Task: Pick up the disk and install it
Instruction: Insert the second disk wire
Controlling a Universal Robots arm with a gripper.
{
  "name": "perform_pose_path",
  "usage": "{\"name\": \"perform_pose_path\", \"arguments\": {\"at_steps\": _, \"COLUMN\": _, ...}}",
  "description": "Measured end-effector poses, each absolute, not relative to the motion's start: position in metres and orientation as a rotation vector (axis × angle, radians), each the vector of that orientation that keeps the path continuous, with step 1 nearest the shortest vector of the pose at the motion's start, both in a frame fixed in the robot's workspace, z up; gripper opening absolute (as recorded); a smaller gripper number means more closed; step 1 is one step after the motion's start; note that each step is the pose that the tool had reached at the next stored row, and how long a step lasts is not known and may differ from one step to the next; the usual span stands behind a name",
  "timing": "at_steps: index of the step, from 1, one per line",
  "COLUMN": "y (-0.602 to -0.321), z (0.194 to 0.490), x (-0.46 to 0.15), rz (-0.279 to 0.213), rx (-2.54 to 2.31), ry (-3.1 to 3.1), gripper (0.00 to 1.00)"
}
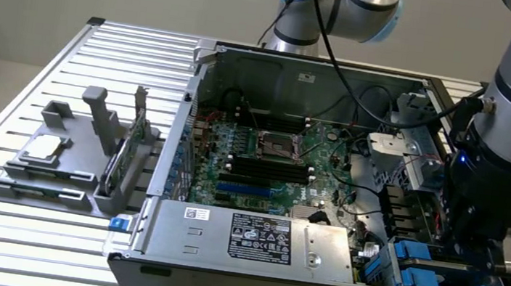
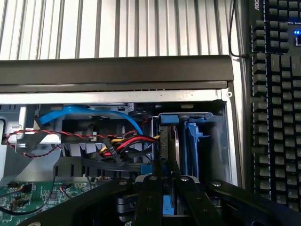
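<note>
A: Blue plastic is what marks it. The disk (image 2: 170,141), in its blue bracket, stands on edge in the drive bay (image 2: 197,141) at the corner of the open computer case (image 1: 202,118), close to the power supply (image 1: 254,234).

B: And the gripper (image 2: 164,195)?

A: Its black fingers (image 2: 149,197) are drawn close together around the disk's near edge, pinching the bracket as far as I can judge. In the exterior view the gripper (image 1: 470,246) sits low over the blue brackets (image 1: 430,270) at that view's right.

B: So the pick-up is over?

A: I judge so. This looks like the install step, with the disk partly down in its slot. Whether it is fully seated I cannot tell.

B: What does the next move call for?

A: A straight push along the bay's rails, I'd say, keeping the bracket square to the blue guides and clear of the red, yellow and black cable bundle (image 2: 127,143) just beside it.

B: Any writing?

A: The power supply carries a white and black label (image 1: 261,239), too small to read. The keyboard (image 2: 275,94) beside the case shows letters at its corner, cut off and unreadable.
</note>
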State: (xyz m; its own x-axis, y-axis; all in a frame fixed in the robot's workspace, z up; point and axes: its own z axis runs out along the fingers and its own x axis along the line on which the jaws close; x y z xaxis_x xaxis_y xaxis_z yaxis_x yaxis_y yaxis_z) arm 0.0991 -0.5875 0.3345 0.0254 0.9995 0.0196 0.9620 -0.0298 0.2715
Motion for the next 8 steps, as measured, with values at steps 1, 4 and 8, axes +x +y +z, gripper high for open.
{"name": "perform_pose_path", "arguments": {"at_steps": 1, "y": -0.5872, "z": 0.3345, "x": 0.0991, "rz": 0.305, "rx": 2.110, "ry": 2.051, "gripper": 0.16}}
{"name": "perform_pose_path", "arguments": {"at_steps": 4, "y": -0.5864, "z": 0.3345, "x": 0.0991, "rz": 0.305, "rx": 2.110, "ry": 2.051, "gripper": 0.16}}
{"name": "perform_pose_path", "arguments": {"at_steps": 8, "y": -0.5863, "z": 0.3343, "x": 0.0991, "rz": 0.305, "rx": 2.110, "ry": 2.051, "gripper": 0.16}}
